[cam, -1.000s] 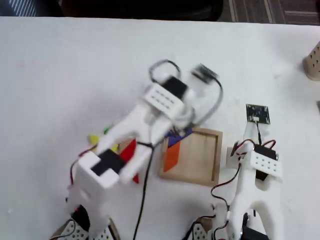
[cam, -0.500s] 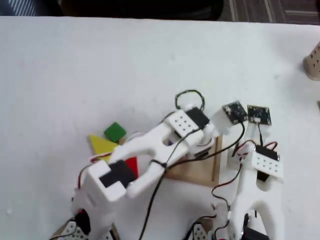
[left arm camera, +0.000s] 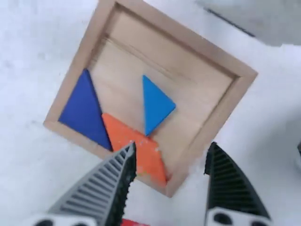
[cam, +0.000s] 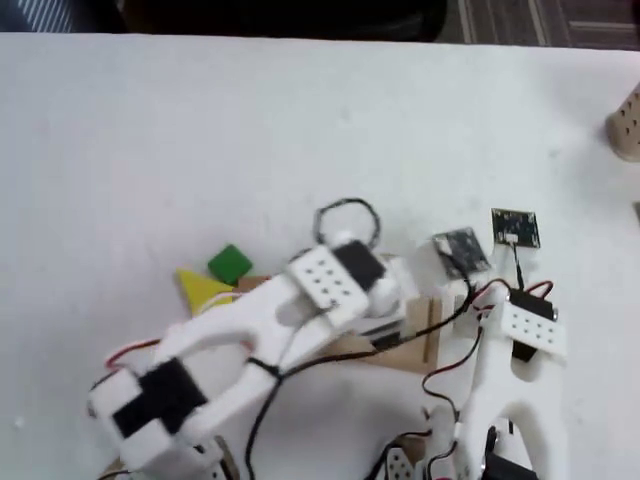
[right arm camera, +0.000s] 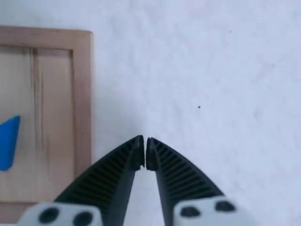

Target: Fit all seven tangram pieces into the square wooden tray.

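Tangram tray (left arm camera: 235, 82) beneath left gripper (left arm camera: 171, 148), three pieces inside.

Fingers spread wide and empty above one corner of the tray. Lying flat inside: dark blue triangle (left arm camera: 82, 113) against one wall, orange piece (left arm camera: 124, 132) touching it along the adjoining wall, light blue triangle (left arm camera: 155, 104) nearer the middle with its tip meeting the orange piece. Outside the tray on the white table (cam: 150, 130): green square (cam: 230, 264) just beside yellow triangle (cam: 203, 288). Over bare table by the tray's edge: right gripper (right arm camera: 145, 146), tips pressed together on nothing.
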